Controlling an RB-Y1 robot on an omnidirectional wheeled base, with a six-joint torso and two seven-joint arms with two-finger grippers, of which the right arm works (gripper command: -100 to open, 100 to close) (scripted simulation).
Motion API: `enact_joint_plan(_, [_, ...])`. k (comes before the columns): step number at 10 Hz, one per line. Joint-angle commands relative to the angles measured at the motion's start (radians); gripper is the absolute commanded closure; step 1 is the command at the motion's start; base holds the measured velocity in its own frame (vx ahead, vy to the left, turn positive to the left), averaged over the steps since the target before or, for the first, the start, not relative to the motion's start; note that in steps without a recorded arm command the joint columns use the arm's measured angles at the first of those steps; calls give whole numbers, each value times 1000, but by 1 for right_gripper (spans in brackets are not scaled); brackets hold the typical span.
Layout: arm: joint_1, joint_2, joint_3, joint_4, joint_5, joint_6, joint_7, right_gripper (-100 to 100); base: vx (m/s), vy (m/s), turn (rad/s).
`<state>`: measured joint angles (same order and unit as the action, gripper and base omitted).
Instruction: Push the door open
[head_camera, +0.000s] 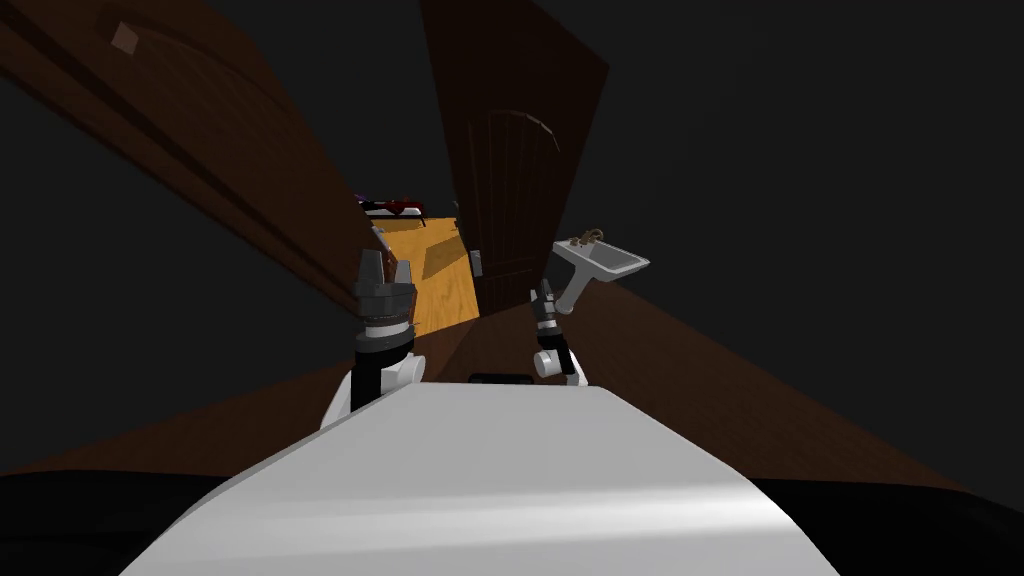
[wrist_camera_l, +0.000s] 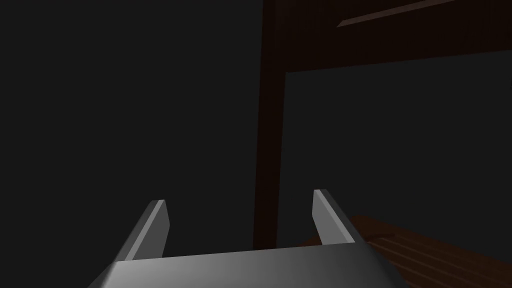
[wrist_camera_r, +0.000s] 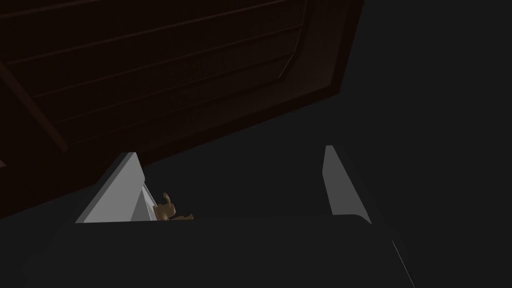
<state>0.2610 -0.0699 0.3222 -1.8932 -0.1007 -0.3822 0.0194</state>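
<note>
Door (head_camera: 515, 180) upper centre of head view, standing ajar; lit floor (head_camera: 440, 290) shows through the gap on its left. Left gripper (head_camera: 385, 265) at the gap, fingers spread, probably placed to shove the door's edge. Right gripper (head_camera: 546, 290) lower centre, also spread, idle beside sink (head_camera: 610, 262).

A white pedestal sink (head_camera: 612, 264) is seen right of centre in the head view, with brownish taps (head_camera: 585, 238) set on its back rim. A bright yellow wooden floor (head_camera: 435, 280) is shown at the centre, and dark red furniture (head_camera: 395, 207) is placed at its far end. Dark brown flooring (head_camera: 700, 390) is spread across the lower right, below a dark grey wall (head_camera: 820, 150).
</note>
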Motion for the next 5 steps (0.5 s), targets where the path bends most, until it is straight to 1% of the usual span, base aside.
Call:
enact_joint_plan(1, [-21,0,22,32,2,2,-6,-100,86,59,-115])
enact_joint_plan(3, [-47,-4,47,69,2,4,-15,-100,92,42,-103])
enact_joint_plan(5, [-73,-8,72,107,3,7,-24,-100,89,76,-101])
